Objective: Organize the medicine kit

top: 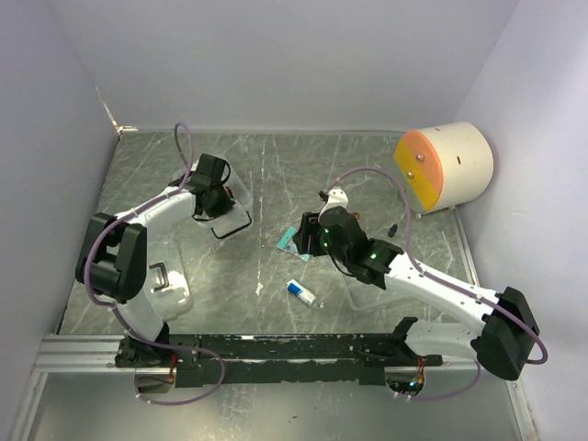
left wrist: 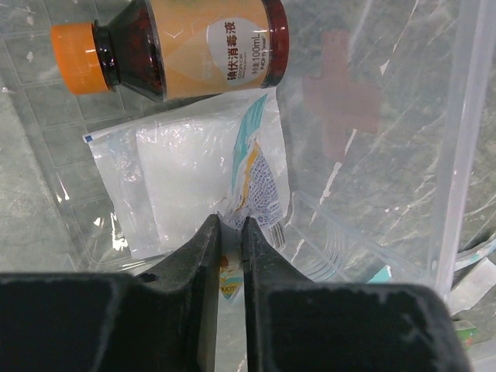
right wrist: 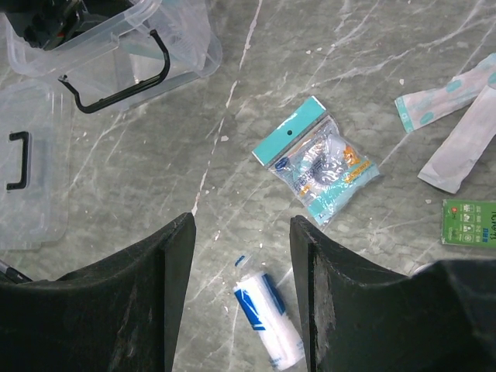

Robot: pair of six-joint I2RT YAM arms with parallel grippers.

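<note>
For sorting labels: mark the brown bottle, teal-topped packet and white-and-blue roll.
brown bottle (left wrist: 209,43), left wrist view, on its orange label.
teal-topped packet (right wrist: 322,163), right wrist view, on its clear middle.
white-and-blue roll (right wrist: 267,322), right wrist view, on its body.

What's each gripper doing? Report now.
Left gripper: nearly closed above the packet in the box; grip cannot be told.
Right gripper: open, empty.

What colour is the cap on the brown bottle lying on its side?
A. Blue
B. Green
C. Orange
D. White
C: the left wrist view shows the bottle lying on its side inside the clear box, and its cap is orange.
</note>
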